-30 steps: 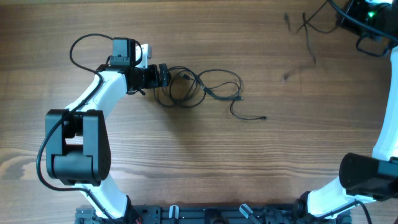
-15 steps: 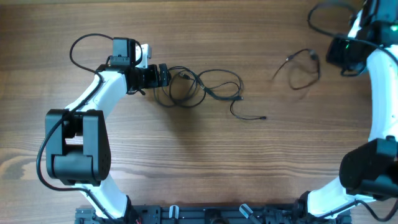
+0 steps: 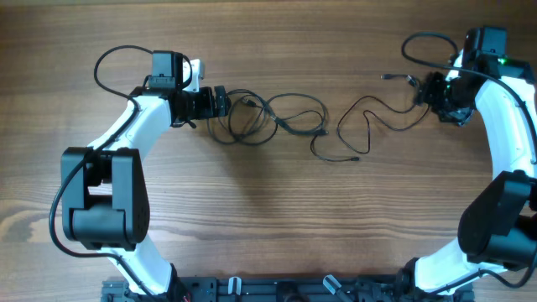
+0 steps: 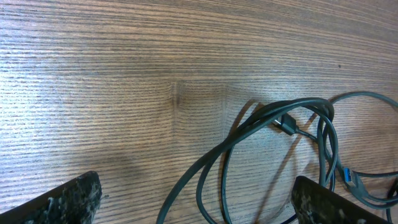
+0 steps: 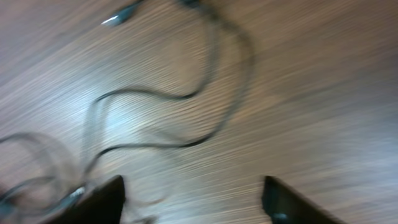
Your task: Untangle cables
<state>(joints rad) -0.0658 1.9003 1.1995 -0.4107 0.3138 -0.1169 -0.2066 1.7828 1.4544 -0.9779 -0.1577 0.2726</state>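
**Both claws open, cables lying on the wood**

We see the left claw (image 3: 225, 102) with its fingers (image 4: 62, 199) spread wide and gripping nothing. Loops of the tangled cables (image 3: 264, 117) lie on the wood between the fingers and just ahead of them. In that wrist view a small black plug (image 4: 286, 124) sits where the loops cross, and a blue-tipped plug (image 4: 349, 177) lies further right. From the bundle a tail runs right to a plug end (image 3: 357, 158). Our right claw (image 3: 422, 91) also has its fingers apart and is empty, though its wrist view is blurred. A separate cable (image 3: 341, 127) snakes over the table (image 3: 252, 218) just left of it. Its silvery plug (image 3: 387, 77) lies near the claw, and a bend of the cable reaches down close to the bundle's tail; whether they touch we cannot tell
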